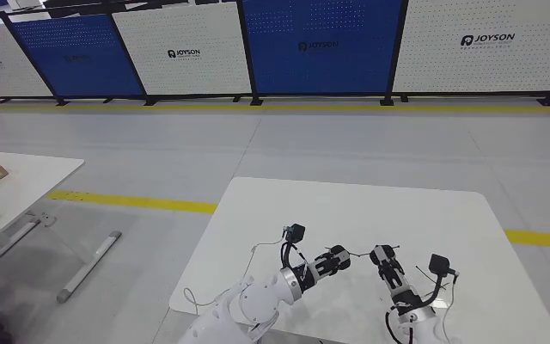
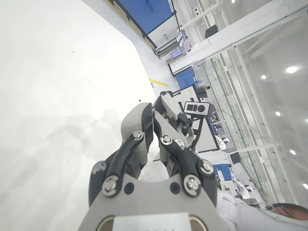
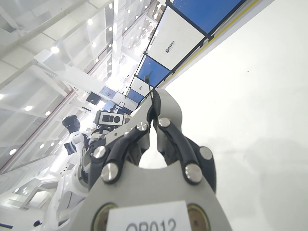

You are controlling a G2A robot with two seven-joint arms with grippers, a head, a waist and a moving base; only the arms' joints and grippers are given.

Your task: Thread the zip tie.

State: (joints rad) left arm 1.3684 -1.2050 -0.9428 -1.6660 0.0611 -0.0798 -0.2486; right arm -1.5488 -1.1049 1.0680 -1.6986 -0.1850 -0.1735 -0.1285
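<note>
The white counter [image 1: 361,206] takes up the near middle of the scene, with grey floor and a yellow line on the floor beyond its far edge. Blue and white pegboard panels stand along the far side of the room.

Both arms come up over the near edge of the counter and their tips nearly meet above its near middle. The left end effector [image 1: 339,256] sits to the left of the pair and points right. Its fingers [image 2: 144,121] are pressed together, and a thin black zip tie lies between them. The right end effector [image 3: 154,97] sits just to the right of it, close but not clearly touching. It is held above the counter and also pinches a zip tie.

This zip tie [image 3: 149,88] is a thin black strip caught between the right fingers. A short length sticks out past the fingertips, and its small squared end is free in the air.
</note>
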